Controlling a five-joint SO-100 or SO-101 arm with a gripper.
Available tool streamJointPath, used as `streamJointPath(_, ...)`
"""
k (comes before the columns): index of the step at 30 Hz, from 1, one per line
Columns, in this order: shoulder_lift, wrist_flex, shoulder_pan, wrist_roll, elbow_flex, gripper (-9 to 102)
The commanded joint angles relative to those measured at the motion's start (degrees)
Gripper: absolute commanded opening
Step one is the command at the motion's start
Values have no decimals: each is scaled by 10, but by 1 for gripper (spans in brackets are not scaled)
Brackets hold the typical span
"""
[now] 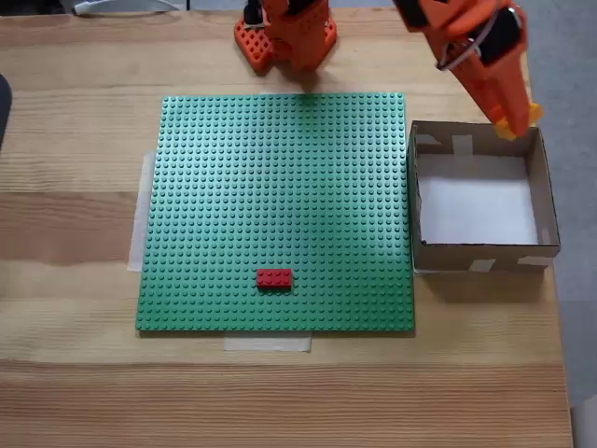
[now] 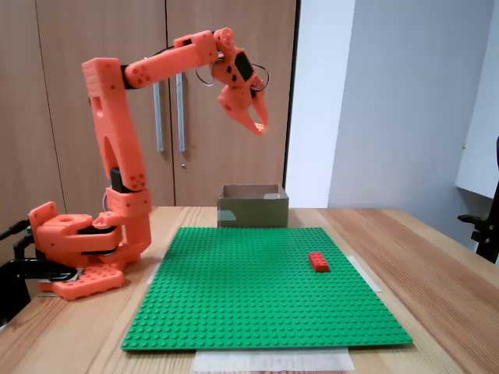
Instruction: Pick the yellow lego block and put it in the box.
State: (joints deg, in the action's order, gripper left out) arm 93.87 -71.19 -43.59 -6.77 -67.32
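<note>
The end effector [image 1: 516, 122], closed on the yellow lego block [image 1: 522, 119], hangs high above the box [image 1: 550, 201] near its 12 o'clock wall, so the box floor lies straight below.

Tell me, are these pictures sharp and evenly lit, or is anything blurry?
In a fixed view from above, the gripper looks soft and the box throws a shadow toward the table's near edge; in a fixed side view, light is even and the red brick crisp.
</note>
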Motion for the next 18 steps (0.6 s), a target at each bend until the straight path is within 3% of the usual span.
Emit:
streamJointPath(1,-39,-25,-16,3,81,-1)
streamJointPath(18,-221,-75,-54,-18,157,-1)
